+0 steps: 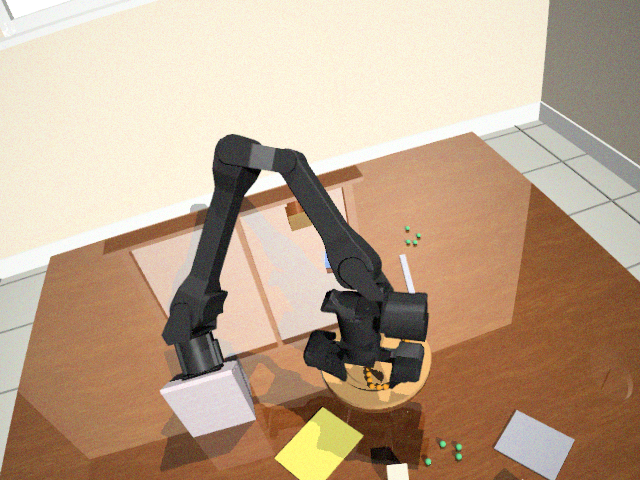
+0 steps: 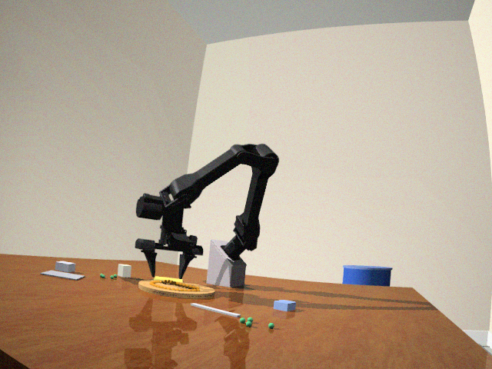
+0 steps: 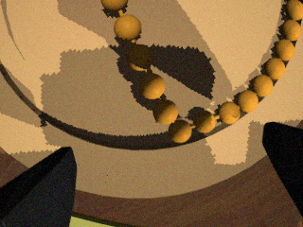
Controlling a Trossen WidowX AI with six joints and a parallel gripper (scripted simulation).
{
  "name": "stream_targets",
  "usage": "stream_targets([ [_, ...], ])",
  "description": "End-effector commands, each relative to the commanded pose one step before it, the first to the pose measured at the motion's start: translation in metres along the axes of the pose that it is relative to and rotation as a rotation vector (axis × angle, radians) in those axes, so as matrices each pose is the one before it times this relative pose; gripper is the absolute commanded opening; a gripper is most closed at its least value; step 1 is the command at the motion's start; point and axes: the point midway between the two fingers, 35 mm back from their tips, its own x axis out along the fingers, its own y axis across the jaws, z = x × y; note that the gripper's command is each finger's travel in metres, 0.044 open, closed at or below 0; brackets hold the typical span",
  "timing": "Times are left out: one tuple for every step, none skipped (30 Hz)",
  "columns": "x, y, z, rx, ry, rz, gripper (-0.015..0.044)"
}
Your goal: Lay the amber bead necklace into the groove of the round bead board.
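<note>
One arm, one tool [image 2: 167, 274], fingers spread wide, nothing between them. Tool hangs above the round bead board [image 2: 151, 287], tips pointing down, clear of the board surface in exterior view.

Amber bead necklace [image 3: 166, 112] lies on the board. Wrist view: right-hand run of beads follows the dark circular groove [image 3: 76, 131]; left-hand run leaves the groove and cuts straight across the board's inner face. So approx. half seated, half not; the rest of the strand is off-frame, cannot tell. Both finger tips sit at the lower corners of wrist view, well apart from the beads.

Other items in view:
- Blue cylindrical tub [image 2: 367, 275], beyond the desk's far edge, contents not visible from this angle.
- Yellow sheet [image 1: 317, 444] just beside the board, toward the near edge in top view.
- Grey sheet [image 1: 534, 444], near right corner.
- Green beads, loose, two clusters [image 1: 412, 236] and [image 1: 449, 451], both outside the board.
- White rod [image 1: 406, 272], near the board.
- Arm base block [image 1: 209, 397], pale grey.
</note>
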Motion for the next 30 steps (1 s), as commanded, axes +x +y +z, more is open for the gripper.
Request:
stream_targets([
  [-0.00572, -0.00155, -0.00014, 0.3825, 0.00635, -0.00167, 0.0230],
  [-0.00139, -0.00022, 0.00018, 0.1003, 0.00003, -0.00010, 0.0204],
  [-0.00140, -0.00019, 0.00020, 0.1003, 0.00002, -0.00009, 0.0177],
  [-0.00140, -0.00016, 0.00021, 0.1002, 0.00001, -0.00009, 0.0151],
  [-0.00140, -0.00014, 0.00022, 0.1003, 0.00001, -0.00008, 0.0125],
  [-0.00141, -0.00011, 0.00023, 0.1003, 0.00000, -0.00007, 0.0120],
  [-0.00141, -0.00008, 0.00023, 0.1003, -0.00001, -0.00007, 0.0120],
  [-0.00142, -0.00005, 0.00023, 0.1003, -0.00001, -0.00006, 0.0120],
  [-0.00142, -0.00002, 0.00023, 0.1003, -0.00001, -0.00005, 0.0120],
  [-0.00142, 0.00000, 0.00022, 0.1003, -0.00002, -0.00004, 0.0120],
  [-0.00143, 0.00003, 0.00021, 0.1003, -0.00002, -0.00004, 0.0120],
  [-0.00143, 0.00005, 0.00020, 0.1003, -0.00001, -0.00003, 0.0120],
  [-0.00143, 0.00007, 0.00018, 0.0680, -0.00001, -0.00002, 0.0120],
  [-0.00121, 0.00007, 0.00014, 0.0577, -0.00001, -0.00001, 0.0120],
  [-0.00076, 0.00005, 0.00008, 0.0561, 0.00000, -0.00001, 0.0120],
  [-0.00075, 0.00005, 0.00008, 0.0558, 0.00000, -0.00001, 0.0120],
  [-0.00075, 0.00005, 0.00007, 0.0566, 0.00000, 0.00000, 0.0120],
  [-0.00075, 0.00006, 0.00007, 0.0563, 0.00000, 0.00000, 0.0120],
  [-0.00071, 0.00006, 0.00006, 0.0559, 0.00000, 0.00000, 0.0120],
  [-0.00058, 0.00005, 0.00004, 0.0557, 0.00001, 0.00000, 0.0120],
  [-0.00049, 0.00004, 0.00003, 0.0534, 0.00001, 0.00000, 0.0120],
  [-0.00035, 0.00003, 0.00002, 0.0257, 0.00000, 0.00000, 0.0120],
  [-0.00008, 0.00001, 0.00000, 0.0062, 0.00000, 0.00000, 0.0120],
  [0.00000, 0.00000, 0.00000, 0.0000, 0.00000, 0.00000, 0.0120],
  [0.00000, 0.00000, 0.00000, 0.0000, 0.00000, 0.00000, 0.0120],
  [0.00000, 0.00000, 0.00000, 0.0000, 0.00000, 0.00000, 0.0120],
  [0.00000, 0.00000, 0.00000, 0.0000, 0.00000, 0.00000, 0.0120],
  [0.00000, 0.00000, 0.00000, 0.0000, 0.00000, 0.00000, 0.0120],
  [0.00000, 0.00000, 0.00000, 0.0000, 0.00000, 0.00000, 0.0120],
  [0.00000, 0.00000, 0.00000, 0.0000, 0.00000, 0.00000, 0.0120],
])
